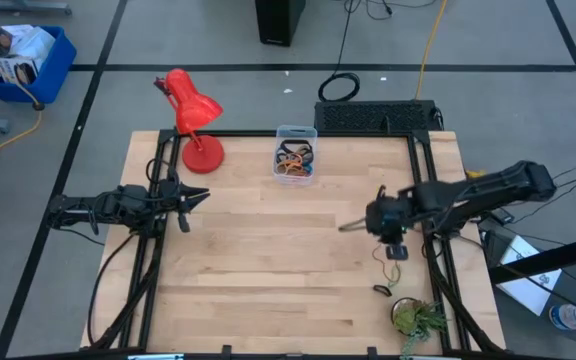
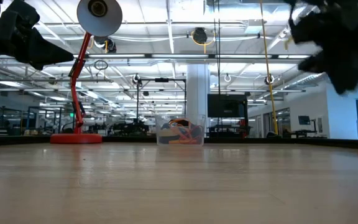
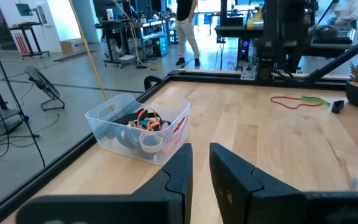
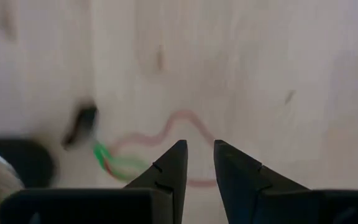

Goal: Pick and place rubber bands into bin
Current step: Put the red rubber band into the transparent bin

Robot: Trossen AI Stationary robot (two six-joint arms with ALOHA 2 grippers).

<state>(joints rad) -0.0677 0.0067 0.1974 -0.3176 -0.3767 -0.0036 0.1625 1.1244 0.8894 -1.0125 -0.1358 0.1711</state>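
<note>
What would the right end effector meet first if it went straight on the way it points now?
Probably the red rubber band on the table: the right end effector points down at it, a green band beside. How far above it hangs is unclear.

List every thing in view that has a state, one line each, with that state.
Bin: upright, open-topped, at the table's far edge, holding a heap of rubber bands.
Red and green bands: loose on the table, under the right gripper.
Small black band: loose on the table.
Red lamp: standing upright beside the bin.
Left gripper: waiting above the table, jaws slightly apart, holding nothing.
Right gripper: above the loose bands, jaws slightly apart, holding nothing.
</note>
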